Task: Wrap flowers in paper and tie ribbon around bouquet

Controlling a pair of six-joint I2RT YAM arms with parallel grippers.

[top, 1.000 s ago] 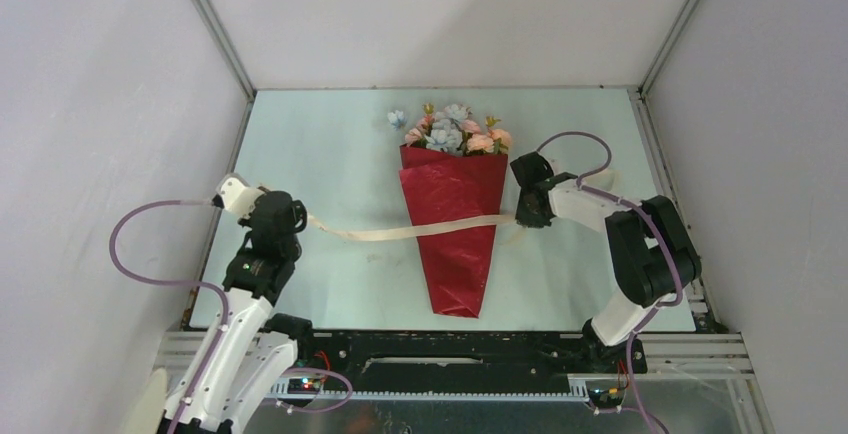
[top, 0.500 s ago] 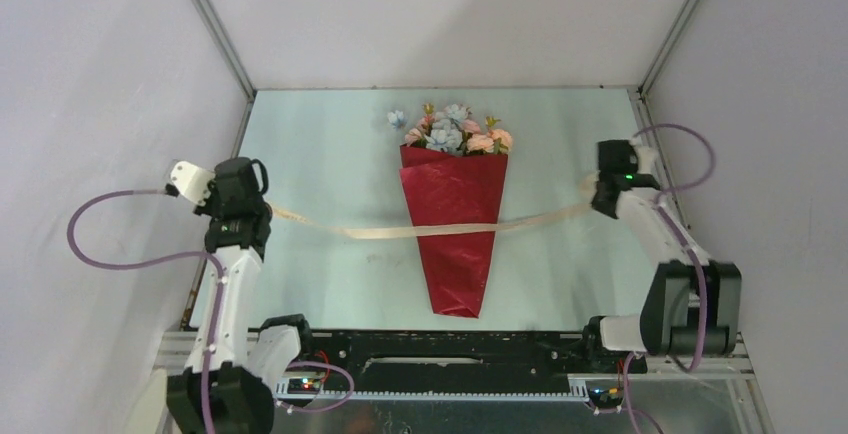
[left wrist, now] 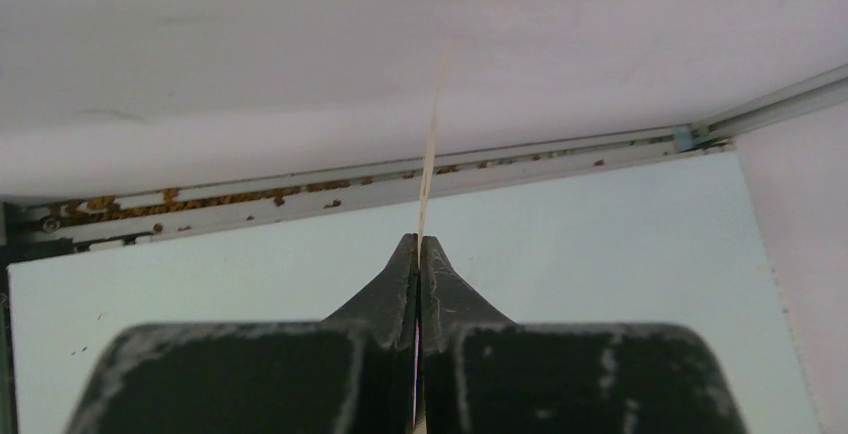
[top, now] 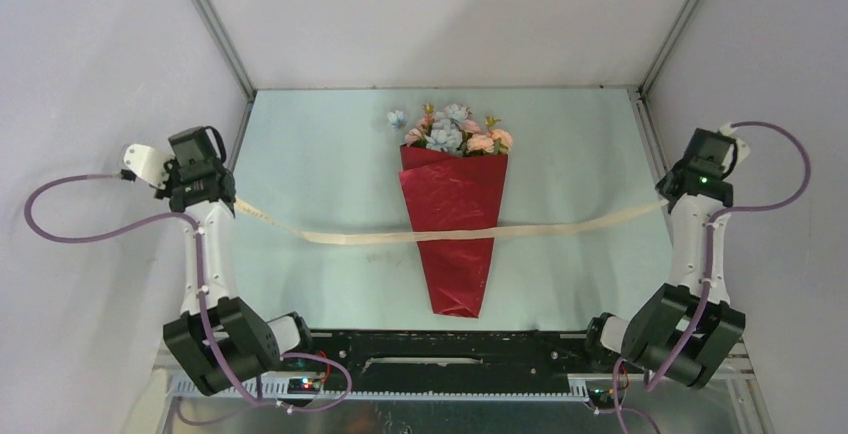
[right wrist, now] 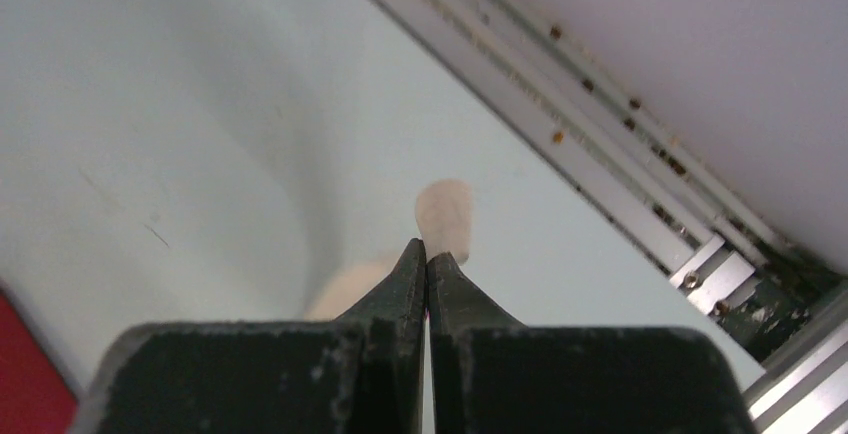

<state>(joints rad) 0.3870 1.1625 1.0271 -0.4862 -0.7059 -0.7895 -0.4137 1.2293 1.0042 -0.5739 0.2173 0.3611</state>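
Observation:
Red paper lies as a cone in the middle of the table, its narrow end toward the arms. Pink and pale blue flowers stick out of its far, wide end. The cream ribbon stretches left to right across the cone. My left gripper is shut on the ribbon's left end at the table's left edge; in the left wrist view the ribbon runs edge-on out of the left gripper. My right gripper is shut on the right end; a short ribbon end pokes past the right gripper.
White walls enclose the table on three sides, with metal rails along its left and right edges. Both arms stand stretched out close to the side walls. A purple cable loops from each wrist.
Both arms swung outward toward the side walls, pulling the ribbon longer and straighter across the cone. The right gripper, beside the cone a second ago, now holds the ribbon end at the right edge.

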